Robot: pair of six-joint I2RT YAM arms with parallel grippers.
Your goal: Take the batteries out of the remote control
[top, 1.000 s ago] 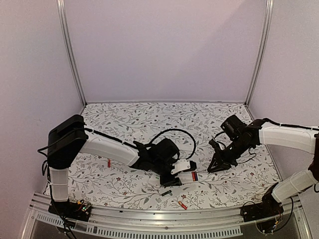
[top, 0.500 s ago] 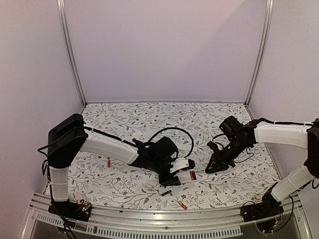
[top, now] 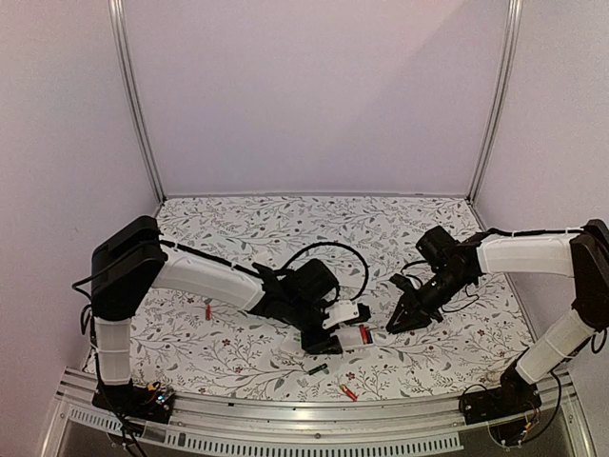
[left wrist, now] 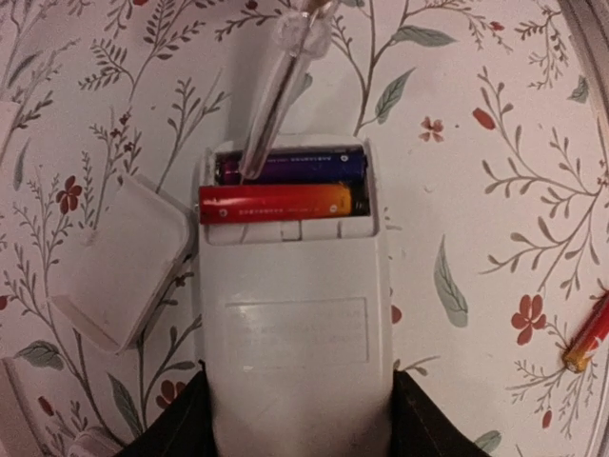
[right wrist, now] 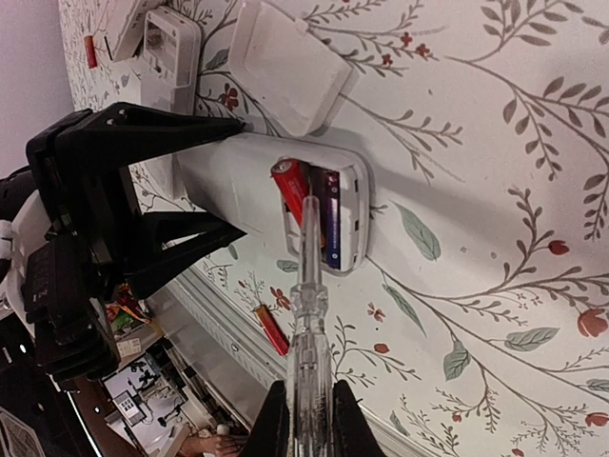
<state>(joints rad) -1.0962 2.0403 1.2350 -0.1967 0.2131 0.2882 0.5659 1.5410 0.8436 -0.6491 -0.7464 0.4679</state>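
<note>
Right wrist, R end effector (right wrist: 303,421) clamping clear tool (right wrist: 306,286), tip prob. touching batteries (right wrist: 293,190), L end effector (left wrist: 297,428) gripping remote (left wrist: 295,324)

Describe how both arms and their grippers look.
The left arm and right arm share one build: white tubular links joined by chunky black joints. The left gripper and right gripper are black, angular and tapering. A black cable loops over the left arm's wrist.

The flowered table (top: 238,228) carries a white remote (top: 354,337). An orange-red battery (top: 348,391) lies at its six o'clock, a dark battery (top: 317,366) at seven, a red battery (top: 207,311) at nine.
</note>
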